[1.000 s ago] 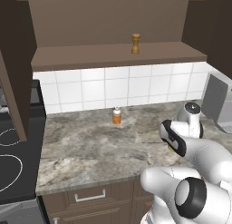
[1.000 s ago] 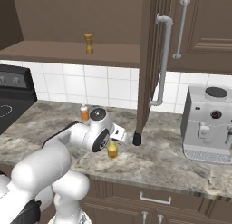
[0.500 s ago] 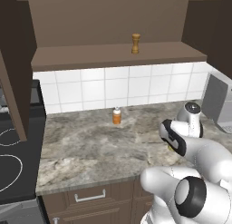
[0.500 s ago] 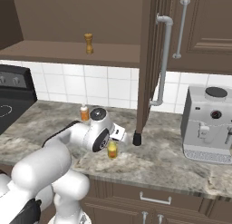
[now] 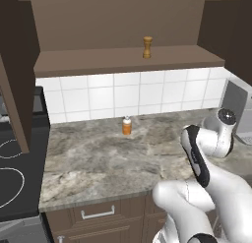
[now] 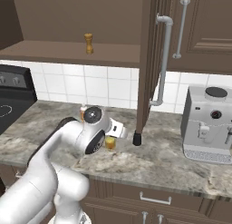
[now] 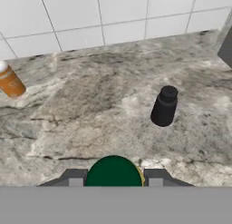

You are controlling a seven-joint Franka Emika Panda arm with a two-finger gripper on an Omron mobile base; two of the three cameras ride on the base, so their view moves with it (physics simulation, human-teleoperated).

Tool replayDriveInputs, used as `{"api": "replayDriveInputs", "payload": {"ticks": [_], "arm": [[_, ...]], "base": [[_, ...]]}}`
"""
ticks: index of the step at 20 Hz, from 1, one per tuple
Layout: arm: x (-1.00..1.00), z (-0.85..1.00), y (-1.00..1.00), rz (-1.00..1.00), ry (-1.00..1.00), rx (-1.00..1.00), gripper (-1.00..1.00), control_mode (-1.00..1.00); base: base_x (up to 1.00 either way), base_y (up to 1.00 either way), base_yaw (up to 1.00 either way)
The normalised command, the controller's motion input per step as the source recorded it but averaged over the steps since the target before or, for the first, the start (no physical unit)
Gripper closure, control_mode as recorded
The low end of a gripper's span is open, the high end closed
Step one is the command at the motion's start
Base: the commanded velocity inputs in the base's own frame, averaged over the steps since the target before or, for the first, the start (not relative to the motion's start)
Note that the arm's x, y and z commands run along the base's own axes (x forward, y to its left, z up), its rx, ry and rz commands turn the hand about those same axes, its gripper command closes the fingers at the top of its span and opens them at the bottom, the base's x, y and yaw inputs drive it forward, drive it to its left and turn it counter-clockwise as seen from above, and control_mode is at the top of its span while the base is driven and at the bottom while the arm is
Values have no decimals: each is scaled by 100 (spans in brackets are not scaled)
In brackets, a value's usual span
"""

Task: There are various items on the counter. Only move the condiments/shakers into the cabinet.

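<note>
The gripper was seen clenched on the squeeze bottle: in the hand view its dark green cap sat directly between the 2 finger tips, with a thin yellow edge showing at 1 side. In the right base view a yellow piece of the bottle was visible just beyond the hand, low over the counter.

Ahead of the jaws and a little to one side, the black shaker stood upright on the stone, apart from the bottle. Far to the other side, near the tiled wall, an orange bottle was standing. The brown wooden shaker was already placed on the shelf of the cabinet, high above the jaws.

Some risks were judged from here. The grip was taken near the cap, so the slim bottle could swing or slip when lifted. A forward move at low height could knock the black shaker over. On the way up, the bottle could be struck against the shelf edge or the open door. The orange bottle could be taken by mistake afterwards.

No brand, label or writing could be read on any item.
</note>
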Motion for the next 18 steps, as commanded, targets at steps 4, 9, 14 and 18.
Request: {"api": "replayDriveInputs", "payload": {"ticks": [4, 9, 14, 18], "arm": [[-66, 100, 29, 14, -17, 0, 100, -100], [-53, 100, 72, 18, 7, 0, 100, -100], [-61, 100, 97, 24, 12, -6, 100, -100], [-58, 100, 93, 14, 7, -6, 100, -100]], "base": [[0, 0, 0], [0, 0, 0], [0, 0, 0], [0, 0, 0]]}}
